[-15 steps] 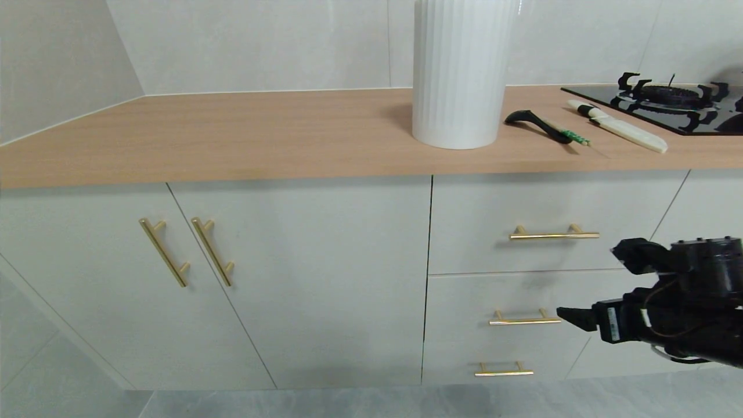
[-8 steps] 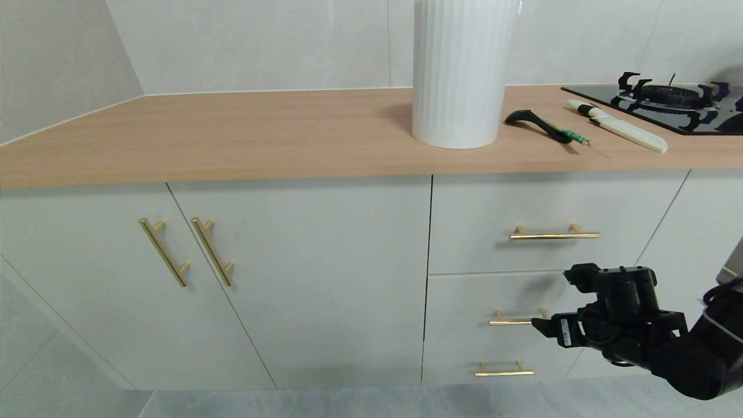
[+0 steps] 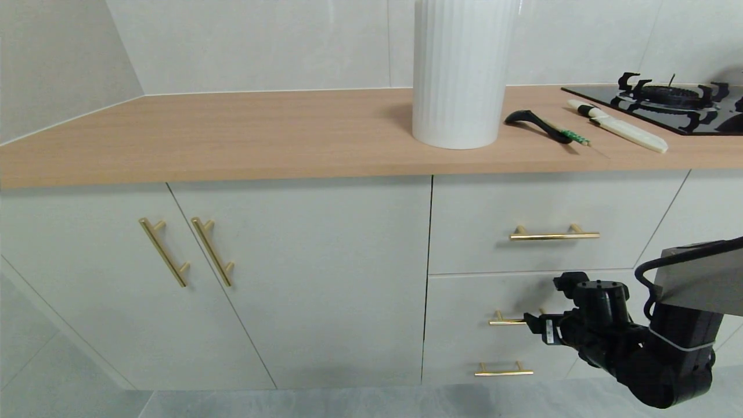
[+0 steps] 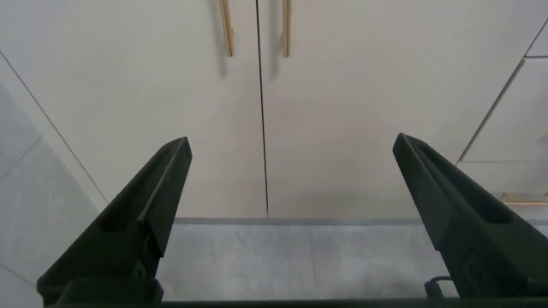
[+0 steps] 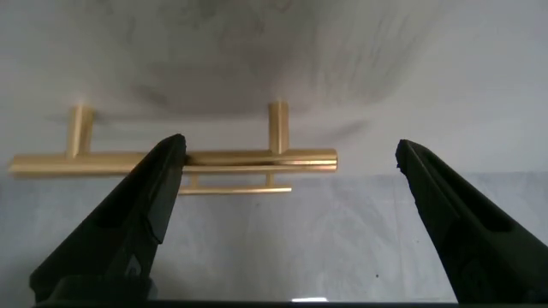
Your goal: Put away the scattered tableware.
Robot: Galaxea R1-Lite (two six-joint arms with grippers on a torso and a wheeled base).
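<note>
Head view: two utensils [image 3: 531, 121] on counter [image 3: 261, 133], three drawer handles [image 3: 554, 235]; left gripper [image 4: 291, 150], right gripper [image 5: 289, 145] fingers [image 5: 141, 214] spread, empty.

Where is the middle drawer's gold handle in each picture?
Head view: handle low right, at the right gripper's lower tip.
Right wrist view: handle runs across the middle.
Left wrist view: a gold bar end at the edge; cannot tell whose.
Shared landmark: bottom handle, just under it.
</note>
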